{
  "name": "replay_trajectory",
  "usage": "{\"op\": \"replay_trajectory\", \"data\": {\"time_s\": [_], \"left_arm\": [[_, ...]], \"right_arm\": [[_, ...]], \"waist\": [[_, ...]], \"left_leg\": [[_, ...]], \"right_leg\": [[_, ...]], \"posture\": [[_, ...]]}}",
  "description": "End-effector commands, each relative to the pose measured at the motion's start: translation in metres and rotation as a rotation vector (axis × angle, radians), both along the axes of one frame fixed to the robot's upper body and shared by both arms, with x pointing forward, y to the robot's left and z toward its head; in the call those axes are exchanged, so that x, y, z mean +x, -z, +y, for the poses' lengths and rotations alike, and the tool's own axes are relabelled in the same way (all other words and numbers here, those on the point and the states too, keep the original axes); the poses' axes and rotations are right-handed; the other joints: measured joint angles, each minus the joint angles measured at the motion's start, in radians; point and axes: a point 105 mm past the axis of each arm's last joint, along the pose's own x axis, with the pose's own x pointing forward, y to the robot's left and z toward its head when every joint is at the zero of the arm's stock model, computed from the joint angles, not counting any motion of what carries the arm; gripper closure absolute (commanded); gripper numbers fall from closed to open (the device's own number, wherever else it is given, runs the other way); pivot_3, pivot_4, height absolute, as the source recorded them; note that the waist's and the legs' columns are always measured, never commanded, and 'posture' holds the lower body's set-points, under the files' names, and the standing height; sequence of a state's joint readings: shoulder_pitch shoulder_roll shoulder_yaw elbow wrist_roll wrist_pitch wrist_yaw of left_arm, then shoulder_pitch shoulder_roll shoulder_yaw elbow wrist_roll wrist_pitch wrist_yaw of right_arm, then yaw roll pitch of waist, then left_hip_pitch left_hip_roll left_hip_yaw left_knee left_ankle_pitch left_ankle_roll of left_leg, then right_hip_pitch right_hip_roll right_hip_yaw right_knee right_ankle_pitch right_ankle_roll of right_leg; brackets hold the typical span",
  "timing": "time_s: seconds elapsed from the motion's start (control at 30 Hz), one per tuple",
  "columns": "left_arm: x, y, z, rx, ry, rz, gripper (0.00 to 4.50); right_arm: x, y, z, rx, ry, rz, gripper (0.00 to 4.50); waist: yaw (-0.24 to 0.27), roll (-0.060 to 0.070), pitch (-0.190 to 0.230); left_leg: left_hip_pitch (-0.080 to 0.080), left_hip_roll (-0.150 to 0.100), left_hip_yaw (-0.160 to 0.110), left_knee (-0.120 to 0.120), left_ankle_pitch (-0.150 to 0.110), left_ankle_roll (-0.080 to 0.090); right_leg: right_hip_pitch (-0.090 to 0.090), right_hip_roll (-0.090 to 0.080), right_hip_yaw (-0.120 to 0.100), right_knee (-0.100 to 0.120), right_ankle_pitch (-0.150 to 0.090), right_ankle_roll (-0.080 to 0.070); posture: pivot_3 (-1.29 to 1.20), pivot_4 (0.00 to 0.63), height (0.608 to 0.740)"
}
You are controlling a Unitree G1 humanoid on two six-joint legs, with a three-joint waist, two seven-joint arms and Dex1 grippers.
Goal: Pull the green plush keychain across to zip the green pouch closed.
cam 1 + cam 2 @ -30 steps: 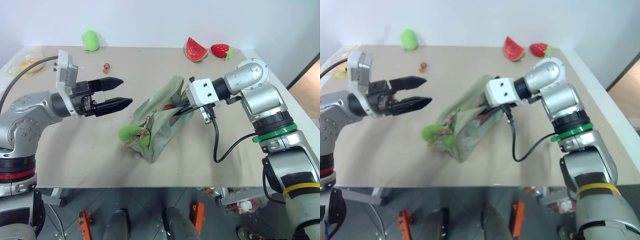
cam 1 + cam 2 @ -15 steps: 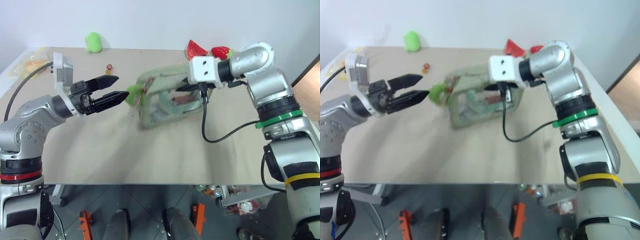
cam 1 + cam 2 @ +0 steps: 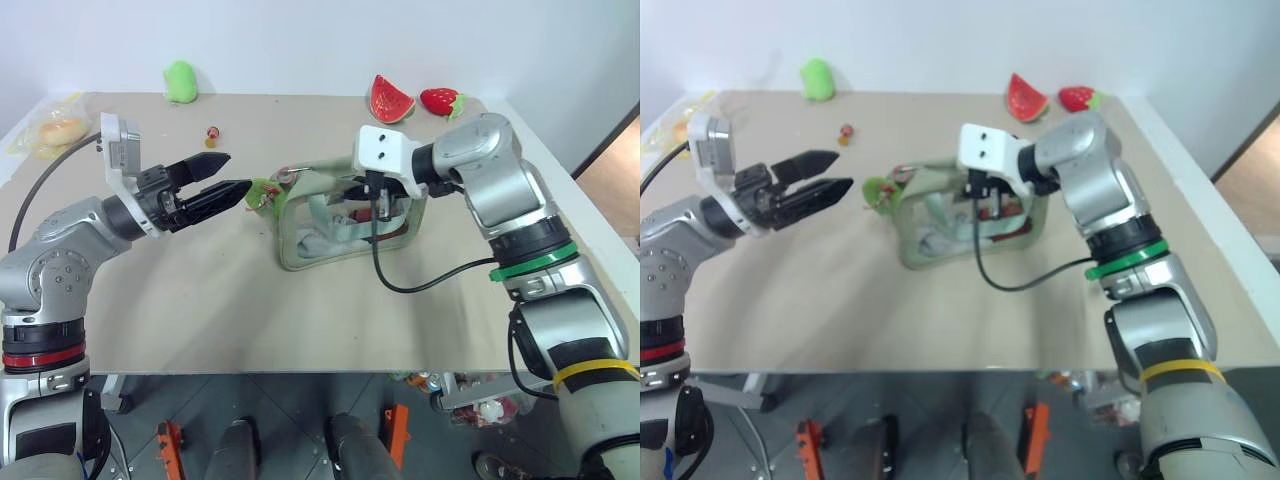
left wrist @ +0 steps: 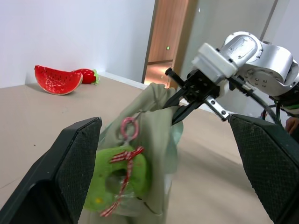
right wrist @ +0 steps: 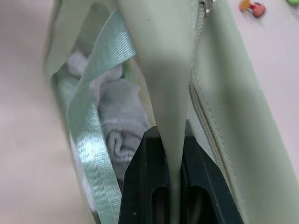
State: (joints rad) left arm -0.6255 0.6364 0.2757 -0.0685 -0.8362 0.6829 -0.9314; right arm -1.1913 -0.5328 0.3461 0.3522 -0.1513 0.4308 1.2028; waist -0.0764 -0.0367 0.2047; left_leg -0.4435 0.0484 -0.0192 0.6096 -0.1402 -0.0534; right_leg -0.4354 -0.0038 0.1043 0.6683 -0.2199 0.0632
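Holding the green pouch point(image 3: 345, 225) upright near the middle of the surface point(image 3: 200, 310), the right gripper point(image 3: 372, 192) has its fingers pinched shut on a fold of fabric at the pouch's right end; this looks meant to anchor the bag so the zipper can be drawn against it. In the left eye view the right arm reaches in from the right with the wrist bent downward and to the left. The left gripper point(image 3: 222, 185) comes from the left, roughly level, its fingers spread wide and holding nothing, tips just beside the green plush keychain point(image 3: 264, 193), which hangs at the pouch's left end.

The right eye view gives the same layout: the plush sits between the open left fingertips point(image 3: 840, 183) and the pouch wall, and whether they touch it cannot be told. A watermelon slice point(image 3: 1025, 98), a strawberry toy point(image 3: 1077, 97) and a loose light-green plush point(image 3: 817, 78) lie along the far edge, well apart from the work.

The left wrist view looks along its two spread fingers point(image 4: 70, 172) at the keychain on its red-and-white cord point(image 4: 122, 161), framed between them but not gripped; beyond, the right gripper clamps the pouch's top edge.

The right wrist view shows its fingers point(image 5: 140, 186) closed on a thin fabric fold, with the zipper track point(image 5: 205, 126) running beside it and the webbing strap point(image 5: 93, 112) drooping into the still-open pouch.
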Motion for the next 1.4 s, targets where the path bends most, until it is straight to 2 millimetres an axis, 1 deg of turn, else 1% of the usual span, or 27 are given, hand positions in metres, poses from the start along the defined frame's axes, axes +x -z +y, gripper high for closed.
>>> {"op": "replay_trajectory", "data": {"time_s": [0.03,0.13,0.2,0.27,0.37,0.43,0.53,0.6,0.7,0.8,0.87,1.0,1.23,1.27,1.33,1.4], "left_arm": [[-0.004,-0.011,0.005,-0.013,-0.01,-0.04,0.0],[-0.004,-0.011,0.005,-0.013,-0.01,-0.039,0.0],[-0.003,-0.01,0.004,-0.006,-0.013,-0.034,0.0],[-0.003,-0.008,0.003,0.0,-0.015,-0.03,0.0],[-0.004,-0.006,0.006,0.028,-0.021,-0.029,0.0],[-0.008,-0.006,0.007,0.056,-0.003,-0.027,0.0],[-0.016,-0.01,0.009,0.104,0.036,-0.039,0.0],[-0.016,-0.01,0.012,0.133,0.038,-0.037,0.0],[-0.018,-0.014,0.015,0.174,0.046,-0.047,0.0],[-0.025,-0.024,0.011,0.193,0.082,-0.082,0.0],[-0.03,-0.03,0.008,0.194,0.107,-0.105,0.0],[-0.031,-0.039,0.009,0.178,0.108,-0.121,0.0],[-0.032,-0.039,0.01,0.166,0.1,-0.126,0.0],[-0.031,-0.038,0.01,0.162,0.098,-0.124,0.0],[-0.029,-0.036,0.012,0.147,0.086,-0.117,0.0],[-0.028,-0.034,0.012,0.133,0.077,-0.109,0.0]], "right_arm": [[-0.002,-0.024,0.018,0.118,0.026,0.023,4.48],[-0.004,-0.031,0.023,0.141,0.025,0.036,4.48],[-0.013,-0.049,0.027,0.164,-0.025,0.041,4.48],[-0.021,-0.055,0.028,0.153,-0.074,0.049,4.48],[-0.023,-0.052,0.029,0.138,-0.084,0.057,4.48],[-0.023,-0.048,0.03,0.137,-0.084,0.068,4.48],[-0.023,-0.037,0.035,0.133,-0.087,0.094,4.48],[-0.023,-0.031,0.038,0.135,-0.088,0.109,4.48],[-0.021,-0.019,0.044,0.145,-0.073,0.142,4.48],[-0.018,-0.013,0.049,0.166,-0.048,0.166,4.48],[-0.017,-0.012,0.051,0.178,-0.043,0.173,4.48],[-0.014,-0.013,0.055,0.198,-0.038,0.179,4.48],[-0.008,-0.013,0.06,0.242,-0.009,0.205,4.48],[-0.007,-0.014,0.06,0.245,-0.006,0.202,4.48],[-0.004,-0.026,0.062,0.272,-0.006,0.198,4.48],[-0.004,-0.032,0.062,0.28,-0.016,0.195,4.48]], "waist": [[-0.004,0.0,0.0],[-0.008,0.0,0.0],[-0.007,0.0,0.0],[-0.007,0.0,0.0],[-0.007,0.0,0.0],[-0.007,0.0,0.0],[-0.007,0.0,0.0],[-0.007,0.0,0.0],[-0.006,0.0,0.0],[-0.005,-0.001,-0.001],[-0.005,-0.001,-0.001],[-0.005,-0.001,-0.001],[-0.006,-0.001,-0.001],[-0.006,-0.001,-0.001],[-0.006,-0.001,-0.001],[-0.007,-0.001,-0.001]], "left_leg": [[0.0,0.0,0.0,0.0,0.001,0.0],[0.0,0.001,0.0,0.0,0.002,0.0],[0.0,0.001,0.0,0.0,0.002,0.0],[0.0,0.001,0.0,0.0,0.002,0.0],[0.0,0.001,0.0,-0.001,0.002,0.0],[0.0,0.001,0.0,-0.003,0.002,0.0],[-0.001,0.001,0.0,-0.005,0.002,0.0],[-0.001,0.001,0.0,-0.006,0.002,0.0],[-0.001,0.001,0.0,-0.006,0.002,0.0],[-0.001,0.001,0.0,-0.005,0.002,0.0],[-0.001,0.001,0.0,-0.005,0.002,0.0],[-0.001,0.001,0.0,-0.005,0.002,-0.001],[-0.001,0.002,-0.001,-0.005,0.002,-0.001],[-0.001,0.002,-0.001,-0.005,0.002,-0.001],[-0.001,0.002,-0.001,-0.005,0.002,-0.001],[-0.001,0.002,0.0,-0.005,0.002,0.0]], "right_leg": [[0.0,0.0,0.0,0.0,0.001,0.0],[-0.001,0.001,0.0,0.0,0.002,-0.001],[-0.001,0.002,0.0,0.0,0.003,-0.001],[-0.002,0.001,0.0,0.0,0.003,-0.001],[-0.001,0.001,0.0,0.0,0.001,0.0],[-0.002,0.001,0.0,0.0,0.001,0.0],[-0.004,0.002,0.0,0.0,0.001,-0.001],[-0.004,0.002,0.0,0.0,0.0,-0.001],[-0.004,0.002,0.0,0.0,0.0,-0.001],[-0.004,0.002,0.0,0.0,0.0,-0.001],[-0.003,0.002,0.0,0.0,0.0,-0.001],[-0.003,0.002,0.0,0.0,0.0,-0.001],[-0.004,0.002,0.0,0.0,0.0,-0.001],[-0.004,0.002,0.0,0.0,0.0,-0.001],[-0.003,0.002,0.0,0.0,0.0,-0.001],[-0.004,0.002,0.0,0.0,0.0,-0.002]], "posture": [[0.0,0.15,0.74],[0.0,0.15,0.74],[0.0,0.15,0.74],[0.0,0.15,0.74],[0.0,0.15,0.74],[0.0,0.15,0.74],[0.0,0.15,0.74],[0.0,0.15,0.74],[0.0,0.15,0.74],[0.0,0.15,0.74],[0.0,0.15,0.74],[0.0,0.15,0.74],[0.0,0.15,0.74],[0.0,0.15,0.74],[0.0,0.15,0.74],[0.0,0.15,0.74]]}}
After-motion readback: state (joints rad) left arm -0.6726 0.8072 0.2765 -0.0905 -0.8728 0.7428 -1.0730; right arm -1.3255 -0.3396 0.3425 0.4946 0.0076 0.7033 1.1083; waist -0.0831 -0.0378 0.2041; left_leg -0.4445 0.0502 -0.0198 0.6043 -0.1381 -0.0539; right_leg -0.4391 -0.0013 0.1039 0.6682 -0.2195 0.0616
